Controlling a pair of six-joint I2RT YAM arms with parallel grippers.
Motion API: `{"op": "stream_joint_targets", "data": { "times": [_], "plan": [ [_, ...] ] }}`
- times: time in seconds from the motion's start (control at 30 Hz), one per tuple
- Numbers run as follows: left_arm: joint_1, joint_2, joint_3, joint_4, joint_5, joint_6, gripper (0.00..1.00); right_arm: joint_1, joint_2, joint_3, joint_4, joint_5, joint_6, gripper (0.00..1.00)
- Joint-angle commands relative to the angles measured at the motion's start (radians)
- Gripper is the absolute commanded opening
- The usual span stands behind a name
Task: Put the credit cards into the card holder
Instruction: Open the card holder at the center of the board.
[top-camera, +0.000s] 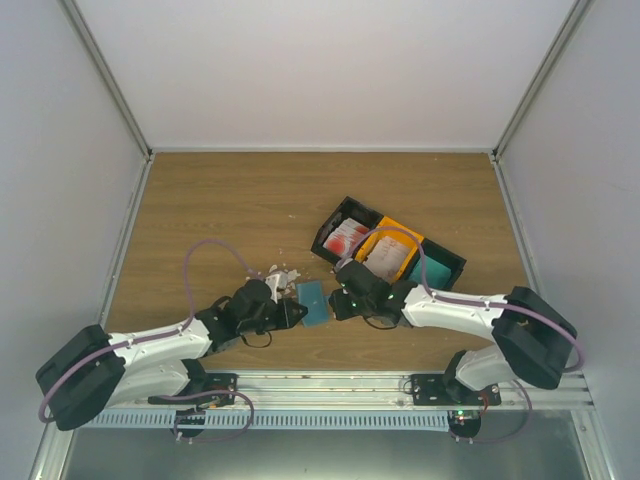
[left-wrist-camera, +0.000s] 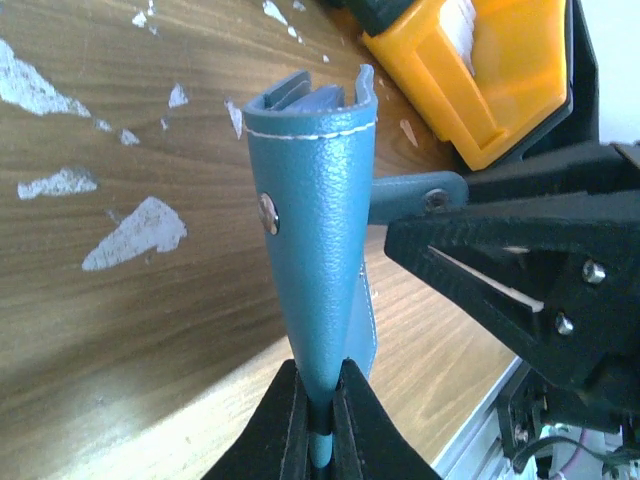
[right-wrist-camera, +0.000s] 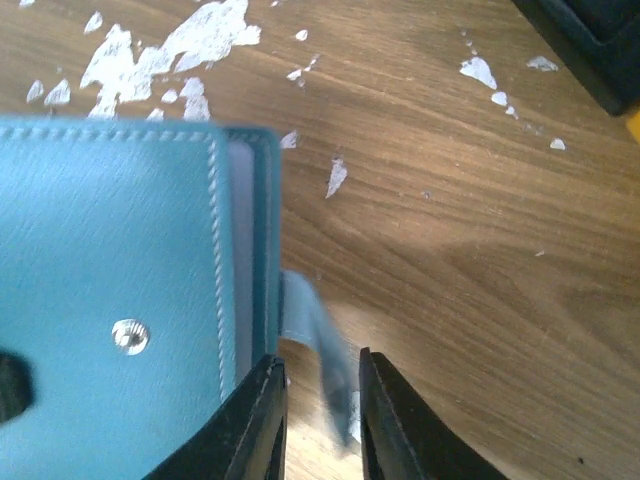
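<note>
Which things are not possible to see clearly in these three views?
Pockets of the card holder: hidden by its cover, right wrist view.
Right gripper grip: the strip between its jaws is blurred, right wrist view.
Print on the cards: too small, top view.

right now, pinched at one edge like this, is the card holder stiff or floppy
Probably fairly stiff: the card holder stands straight out from the left jaws without drooping. Its pebbled skin likely resists slipping. The thin strap looks floppy.

Even diffuse light, soft shadows; top view sharp; wrist views soften near the lens; strap (right-wrist-camera: 322, 350) of the card holder (right-wrist-camera: 120, 250) blurred.
</note>
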Motion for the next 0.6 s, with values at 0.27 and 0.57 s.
{"op": "stream_joint_targets", "data": {
  "times": [0.27, 0.57],
  "plan": [
    [0.011, -0.086, -0.038, 0.044, 0.021, -0.01, 0.0, -0.001, 0.096, 0.008, 0.146, -0.001, -0.003, 0.23],
    [0.016, -0.069, -0.059, 0.029, 0.006, -0.047, 0.26, -0.003, 0.065, -0.005, 0.141, 0.011, -0.018, 0.0]
  ]
}}
